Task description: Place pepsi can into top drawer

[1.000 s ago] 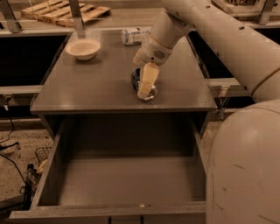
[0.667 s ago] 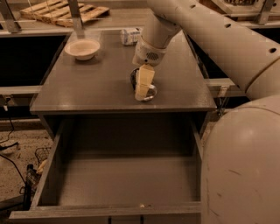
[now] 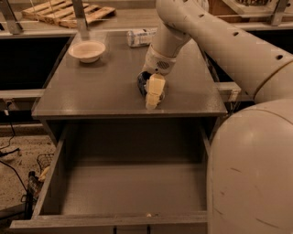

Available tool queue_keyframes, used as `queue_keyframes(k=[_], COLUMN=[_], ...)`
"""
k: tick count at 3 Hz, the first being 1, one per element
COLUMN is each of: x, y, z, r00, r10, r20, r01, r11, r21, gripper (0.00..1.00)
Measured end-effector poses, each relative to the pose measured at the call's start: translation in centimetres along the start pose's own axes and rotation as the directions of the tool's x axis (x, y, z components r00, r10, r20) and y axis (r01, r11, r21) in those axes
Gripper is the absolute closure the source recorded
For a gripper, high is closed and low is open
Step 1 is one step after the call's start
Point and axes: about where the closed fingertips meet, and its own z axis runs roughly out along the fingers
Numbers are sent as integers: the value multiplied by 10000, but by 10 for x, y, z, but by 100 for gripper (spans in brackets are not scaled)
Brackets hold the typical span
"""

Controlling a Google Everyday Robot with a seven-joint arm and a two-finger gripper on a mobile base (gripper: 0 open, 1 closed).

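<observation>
The pepsi can (image 3: 142, 83) is a small dark-blue can on the grey cabinet top (image 3: 91, 91), near the front edge at the middle. My gripper (image 3: 153, 93) points down right at the can, its pale yellow tip in front of it and hiding most of it. Only the can's left side shows. The top drawer (image 3: 132, 189) is pulled wide open below the cabinet top, and its flat grey bottom is bare.
A white bowl (image 3: 87, 49) stands at the back left of the cabinet top. A clear plastic bottle (image 3: 141, 36) lies on its side at the back middle. A wooden pallet (image 3: 68, 13) lies behind. My arm's big white body (image 3: 252, 173) fills the right side.
My arm has swung its upper part to the left and the gripper has come a little lower and nearer the front edge. The can has stayed at about the same spot.
</observation>
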Motion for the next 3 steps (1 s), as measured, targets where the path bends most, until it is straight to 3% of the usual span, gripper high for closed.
queue_keyframes(k=[1,2,3], x=[0,0,0], y=[0,0,0], z=[0,0,0], r00=[10000,10000,10000], r10=[0,0,0], r20=[0,0,0], r01=[0,0,0], r11=[10000,10000,10000], r21=[0,0,0], gripper=[0,15,38])
